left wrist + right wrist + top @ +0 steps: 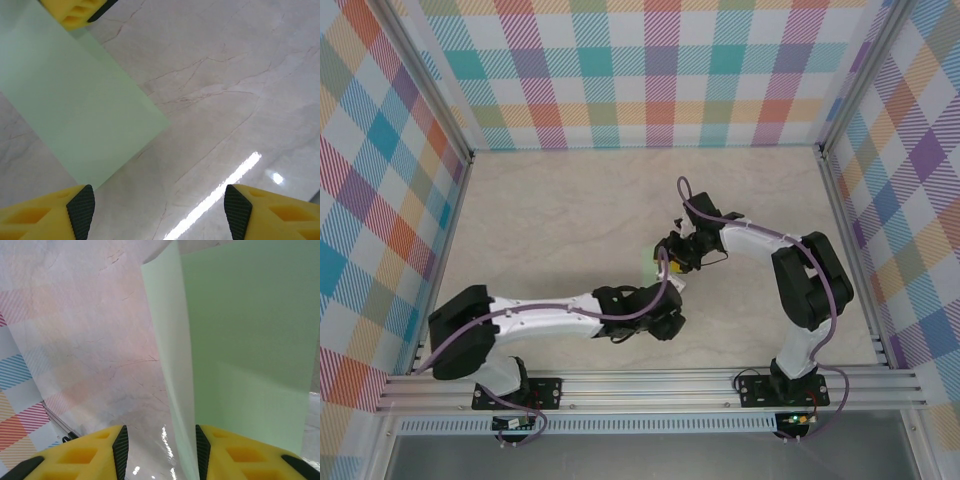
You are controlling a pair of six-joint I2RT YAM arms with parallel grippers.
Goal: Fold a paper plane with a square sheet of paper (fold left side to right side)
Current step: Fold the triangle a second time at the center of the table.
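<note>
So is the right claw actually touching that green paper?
Touching. In the right wrist view, the raised edge of the sheet of paper runs down against one inner pad of the right claw.

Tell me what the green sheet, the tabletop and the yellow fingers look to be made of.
The green sheet: thin matte paper, judging by its crisp straight edges and raised flap. The tabletop: looks like glossy marble-patterned laminate or stone; veins and sharp light reflections show. The left fingers: probably moulded yellow plastic, with hollow pockets and black ribbed pads, perhaps rubber.
</note>
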